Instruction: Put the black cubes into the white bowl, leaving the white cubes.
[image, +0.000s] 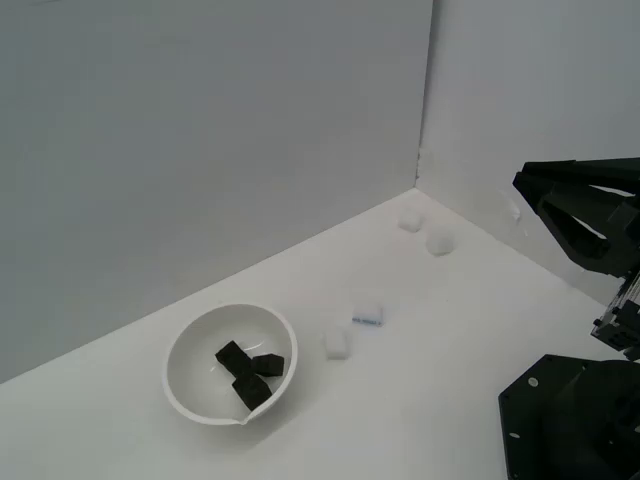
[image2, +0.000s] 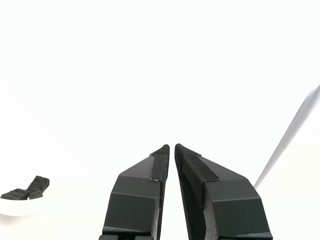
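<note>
The white bowl (image: 190, 335) stands on the white table at the exterior view's lower left. Three black cubes (image: 250, 370) lie inside it, close together. Four white cubes lie on the table outside the bowl: two (image: 338, 343) (image: 367, 313) just to the exterior view's right of the bowl, the second with a bluish mark, and two (image: 410, 222) (image: 439, 242) near the back corner. My gripper (image: 522, 181) is raised at the exterior view's right, far from the bowl. In the wrist view the gripper (image2: 172, 146) is shut and empty; the bowl's edge (image2: 12, 209) with the black cubes (image2: 27, 189) shows at the side.
White walls meet in a corner (image: 418, 185) behind the far white cubes. The arm's black base (image: 570, 420) fills the exterior view's lower right.
</note>
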